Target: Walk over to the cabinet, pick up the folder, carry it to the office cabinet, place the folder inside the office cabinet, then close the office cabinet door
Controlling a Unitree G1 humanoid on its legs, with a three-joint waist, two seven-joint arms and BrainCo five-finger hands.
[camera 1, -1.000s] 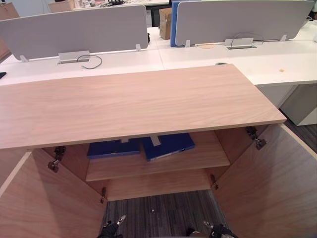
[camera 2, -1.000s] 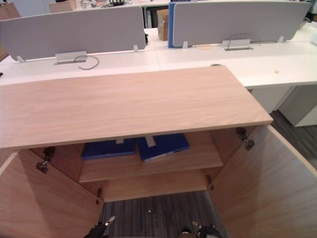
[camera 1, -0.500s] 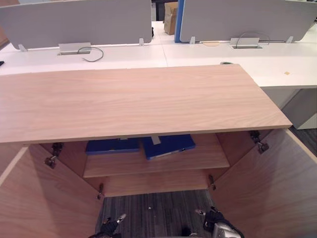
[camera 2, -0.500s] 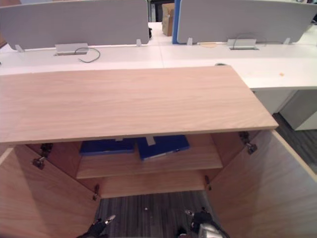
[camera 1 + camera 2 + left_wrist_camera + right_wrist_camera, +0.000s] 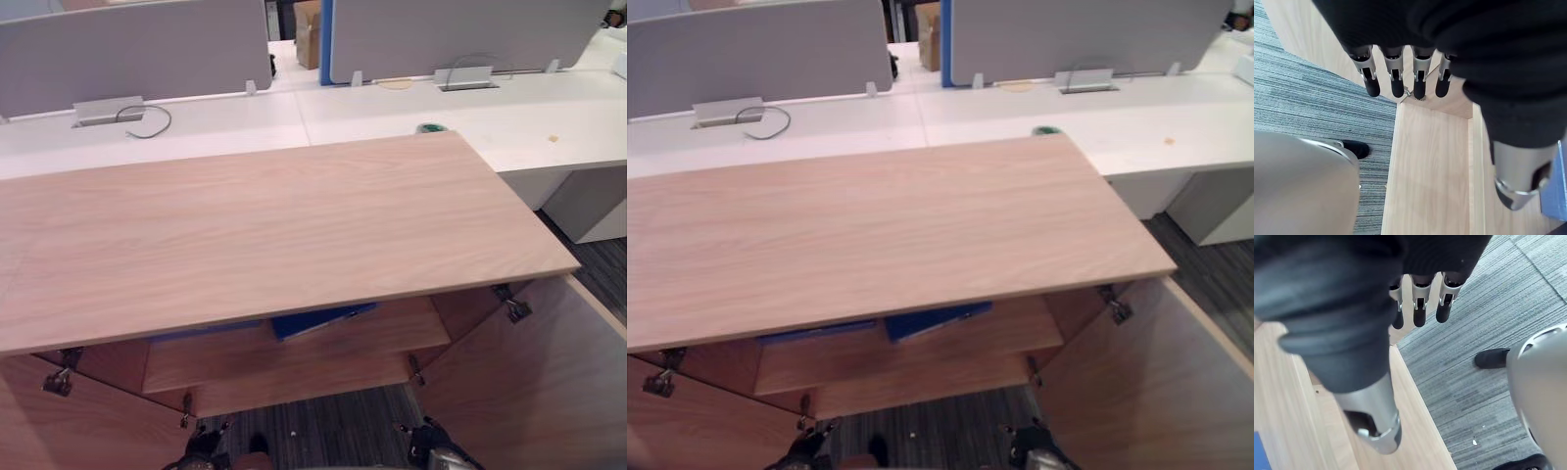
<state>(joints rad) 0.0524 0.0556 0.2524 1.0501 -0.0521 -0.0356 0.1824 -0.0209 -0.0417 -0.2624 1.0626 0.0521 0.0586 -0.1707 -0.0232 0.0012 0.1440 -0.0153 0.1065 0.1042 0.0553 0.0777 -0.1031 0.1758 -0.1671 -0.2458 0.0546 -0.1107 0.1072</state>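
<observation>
Under the wooden cabinet top (image 5: 265, 225), both doors stand open. On the upper shelf (image 5: 294, 352) lies a blue folder (image 5: 318, 321). To its left, the edge of a second, darker folder (image 5: 818, 333) peeks out. My left hand (image 5: 1394, 81) hangs low in front of the left door (image 5: 78, 431), fingers straight and holding nothing. My right hand (image 5: 1419, 308) hangs beside the right door (image 5: 529, 382), also open and holding nothing. Both hands (image 5: 206, 446) (image 5: 431, 452) sit at the bottom of the eye views, well short of the folders.
White desks (image 5: 549, 117) with grey partitions (image 5: 137, 49) stand behind the cabinet. A green tape roll (image 5: 428, 128) lies near its back right corner and a cardboard box (image 5: 309, 34) further back. Grey carpet (image 5: 323, 431) lies between the open doors.
The camera has moved closer and higher, so the cabinet top now hides most of the shelf and folders. Both hands stay low and open.
</observation>
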